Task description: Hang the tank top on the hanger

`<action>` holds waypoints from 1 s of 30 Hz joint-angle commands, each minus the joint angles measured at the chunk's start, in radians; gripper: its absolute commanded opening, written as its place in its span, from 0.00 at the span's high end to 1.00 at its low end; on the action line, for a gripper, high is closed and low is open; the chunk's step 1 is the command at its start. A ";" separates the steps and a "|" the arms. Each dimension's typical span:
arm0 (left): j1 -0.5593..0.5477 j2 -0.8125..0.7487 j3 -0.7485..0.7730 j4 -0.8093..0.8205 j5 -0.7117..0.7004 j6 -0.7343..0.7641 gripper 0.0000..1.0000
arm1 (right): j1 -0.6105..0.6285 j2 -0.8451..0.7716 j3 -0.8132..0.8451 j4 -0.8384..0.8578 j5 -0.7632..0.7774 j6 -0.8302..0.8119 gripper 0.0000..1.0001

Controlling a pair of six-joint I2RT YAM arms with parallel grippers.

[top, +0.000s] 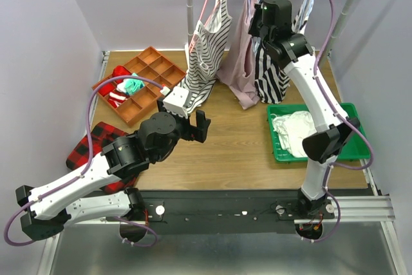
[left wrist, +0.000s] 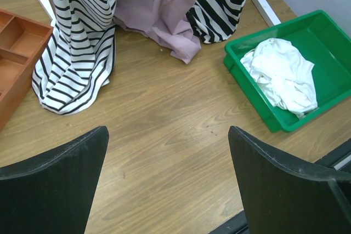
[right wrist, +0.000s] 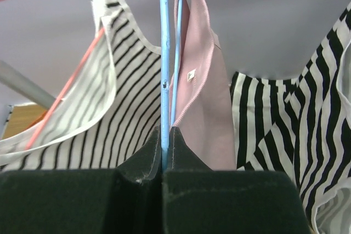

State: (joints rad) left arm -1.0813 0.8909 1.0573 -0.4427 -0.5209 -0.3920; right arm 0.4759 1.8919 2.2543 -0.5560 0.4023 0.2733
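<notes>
Right fingers (right wrist: 137,160) clenched on the hanger (right wrist: 163,53) wire. Left fingers (left wrist: 55,190) released, empty, over the desk (left wrist: 164,135). Tank top (right wrist: 205,102) looks limp, light and thin; best taken by the strap hem.

The tank top (right wrist: 205,97) is thin matt mauve cloth with stitched edging. The hanger (right wrist: 163,53) is smooth, painted blue wire. The pads (right wrist: 140,160) of the right gripper (right wrist: 164,134) look matt black and faintly grainy. At three o'clock in the left wrist view, a glossy green plastic tray (left wrist: 329,47) sits on the wood-grain table (left wrist: 164,135).

Tank top (top: 239,69) hangs between striped tops (top: 209,49); white garment (top: 295,130) in green tray (top: 348,113).
</notes>
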 commanded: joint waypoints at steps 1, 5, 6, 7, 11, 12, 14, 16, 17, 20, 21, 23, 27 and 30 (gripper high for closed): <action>0.006 -0.006 -0.010 0.029 0.016 -0.015 0.01 | -0.028 0.039 0.031 0.047 -0.011 0.030 0.99; 0.007 -0.012 -0.019 0.024 0.015 -0.019 0.01 | -0.030 0.041 0.018 0.045 -0.014 0.046 0.99; 0.008 -0.013 -0.020 0.024 0.015 -0.019 0.01 | -0.030 0.038 0.014 0.047 -0.016 0.047 0.99; 0.008 -0.015 -0.020 0.024 0.015 -0.021 0.01 | -0.030 0.035 0.008 0.047 -0.016 0.050 0.99; 0.008 -0.018 -0.026 0.025 0.015 -0.022 0.01 | -0.029 0.018 -0.009 0.051 -0.034 0.060 0.93; 0.009 -0.021 -0.029 0.025 0.016 -0.024 0.01 | -0.030 0.015 -0.012 0.051 -0.037 0.060 0.90; 0.009 -0.026 -0.039 0.030 0.015 -0.027 0.01 | -0.029 0.001 -0.022 0.050 -0.048 0.070 0.78; 0.012 -0.032 -0.042 0.032 0.010 -0.030 0.01 | -0.030 -0.023 -0.039 0.051 -0.063 0.076 0.61; 0.012 -0.030 -0.043 0.030 0.007 -0.036 0.01 | -0.030 -0.036 -0.048 0.054 -0.080 0.084 0.55; 0.020 -0.030 -0.048 0.025 -0.005 -0.053 0.01 | -0.029 -0.088 -0.094 0.060 -0.106 0.098 0.36; 0.024 -0.029 -0.048 0.025 -0.007 -0.057 0.01 | -0.030 -0.102 -0.125 0.061 -0.118 0.101 0.31; 0.029 -0.026 -0.049 0.028 -0.007 -0.065 0.01 | -0.028 -0.137 -0.160 0.061 -0.140 0.113 0.21; 0.038 0.015 -0.023 -0.008 0.013 -0.088 0.01 | -0.028 -0.282 -0.284 0.065 -0.195 0.139 0.09; 0.044 0.045 -0.002 -0.040 0.048 -0.122 0.01 | -0.030 -0.381 -0.427 0.085 -0.236 0.161 0.03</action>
State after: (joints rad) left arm -1.0477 0.8970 1.0210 -0.4461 -0.5179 -0.4538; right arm 0.4511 1.6638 1.9743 -0.5129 0.2527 0.3912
